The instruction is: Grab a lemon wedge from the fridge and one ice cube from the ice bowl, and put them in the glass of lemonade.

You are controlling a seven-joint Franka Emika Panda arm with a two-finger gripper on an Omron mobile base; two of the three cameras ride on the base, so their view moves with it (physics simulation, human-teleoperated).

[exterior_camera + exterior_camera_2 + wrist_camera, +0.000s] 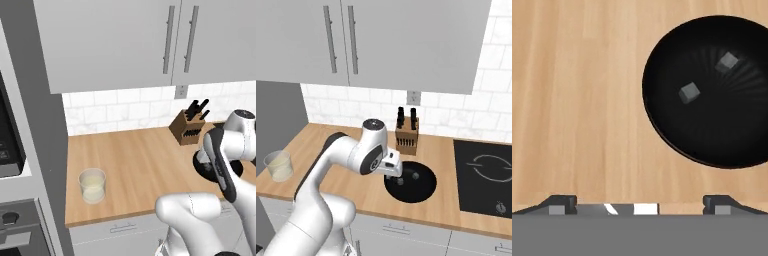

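From the hand camera I see the tool (640,202) hanging over bare wood, its two dark fingertips (562,202) spread as wide as they go, with nothing between them. It grips nothing and touches nothing.

The surface under it is the wooden table (577,100). Just beyond the tool, off to one side, sits the ice bowl (712,140): black, round, shallow. Two grey ice cubes lie apart inside it, one cube (689,92) near the middle, the other cube (727,61) further toward the far wall.

In the right base view the arm's wrist stands over the near-left rim of the ice bowl (423,192); the tool itself is visible below the wrist there. In the left base view the bowl (235,170) is mostly covered by the forearm.

The glass of lemonade (92,185) stands upright on the table, near its front edge and near its left end, well apart from the bowl. It holds pale yellow liquid. In the right base view I see the same glass (278,165) at the far left corner of the table.

Behind the bowl, by the tiled wall, a wooden knife block (406,139) stands with dark handles sticking up. A black cooktop (483,175) is set into the table right of the bowl. Grey wall cabinets (115,40) with bar handles hang above. A black oven (10,150) sits in the tall unit left of the table.
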